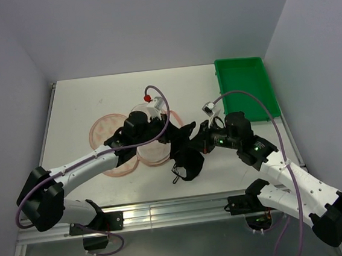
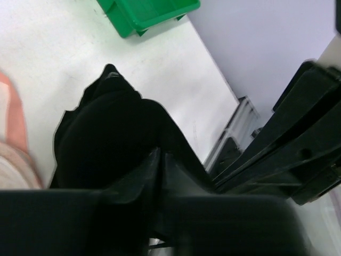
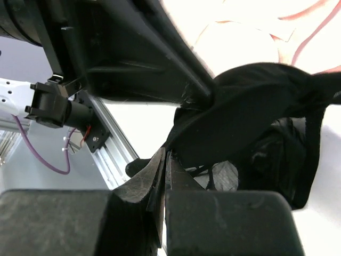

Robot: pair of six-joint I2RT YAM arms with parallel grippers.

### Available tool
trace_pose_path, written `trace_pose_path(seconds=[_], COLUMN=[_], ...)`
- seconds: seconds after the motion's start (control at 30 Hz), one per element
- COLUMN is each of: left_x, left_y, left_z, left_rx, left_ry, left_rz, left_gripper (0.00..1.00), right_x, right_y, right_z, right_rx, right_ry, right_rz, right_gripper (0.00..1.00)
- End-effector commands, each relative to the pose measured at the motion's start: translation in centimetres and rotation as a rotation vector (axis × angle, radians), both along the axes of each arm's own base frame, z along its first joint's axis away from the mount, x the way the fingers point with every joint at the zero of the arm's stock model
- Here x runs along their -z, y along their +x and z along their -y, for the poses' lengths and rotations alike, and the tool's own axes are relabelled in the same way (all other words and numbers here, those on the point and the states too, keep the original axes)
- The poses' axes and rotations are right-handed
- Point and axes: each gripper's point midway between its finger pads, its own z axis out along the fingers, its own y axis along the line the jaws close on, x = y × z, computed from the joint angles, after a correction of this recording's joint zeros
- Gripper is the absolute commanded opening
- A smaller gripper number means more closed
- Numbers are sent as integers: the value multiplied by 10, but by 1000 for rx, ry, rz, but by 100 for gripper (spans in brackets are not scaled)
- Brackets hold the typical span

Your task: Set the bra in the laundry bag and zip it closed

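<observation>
The black bra (image 1: pixel 187 161) hangs between my two grippers, just above the table's near middle. My left gripper (image 1: pixel 169 139) is shut on its upper left edge; in the left wrist view the jaws (image 2: pixel 160 156) are pressed together with the bra (image 2: pixel 106 138) bulging beyond them. My right gripper (image 1: pixel 196 142) is shut on the bra's right edge; in the right wrist view the jaws (image 3: pixel 165 156) pinch the hem of the bra (image 3: pixel 250 112). The peach-pink laundry bag (image 1: pixel 107 129) lies flat to the left, partly under my left arm, and also shows in the right wrist view (image 3: pixel 240 42).
A green plastic tray (image 1: pixel 244 87) stands at the back right, also in the left wrist view (image 2: pixel 144 13). The metal rail of the table's front edge (image 1: pixel 167 210) runs close below the bra. Walls enclose the table on three sides.
</observation>
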Motion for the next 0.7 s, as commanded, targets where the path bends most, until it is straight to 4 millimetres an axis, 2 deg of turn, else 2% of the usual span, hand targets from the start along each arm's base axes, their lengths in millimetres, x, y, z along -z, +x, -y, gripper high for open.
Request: trace_pose_path(seconds=[0.0,0.03,0.1,0.2,0.23,0.27,0.47,0.6,0.67], left_x=[-31,-31,-41,-63,-76,-81,-112,-128,-134], left_y=[5,6,6,0,-3,-5,-28,-44,-54], left_z=[8,7,3,-5,-10,-13,-22,-33,-37], left_rx=[10,3,-14,-21,-26,-26,52,112,153], left_ry=[-49,-46,-61,-98,-121,-129,-144,-116,-105], left_rz=[76,78,100,146,169,177,239,325,353], left_gripper=[6,0,0,0,0,0,0,0,0], right_x=[-12,-12,-12,-23,-32,-42,-101,-145,-159], right_y=[4,3,3,6,10,11,-9,-34,-43], right_z=[-2,-2,0,4,7,6,-5,-4,-4], right_rx=[6,6,7,31,56,51,-111,-238,-289], right_ry=[23,21,17,14,21,44,120,165,181], right_rz=[60,58,65,106,140,183,363,565,636], right_gripper=[0,0,0,50,77,84,87,86,86])
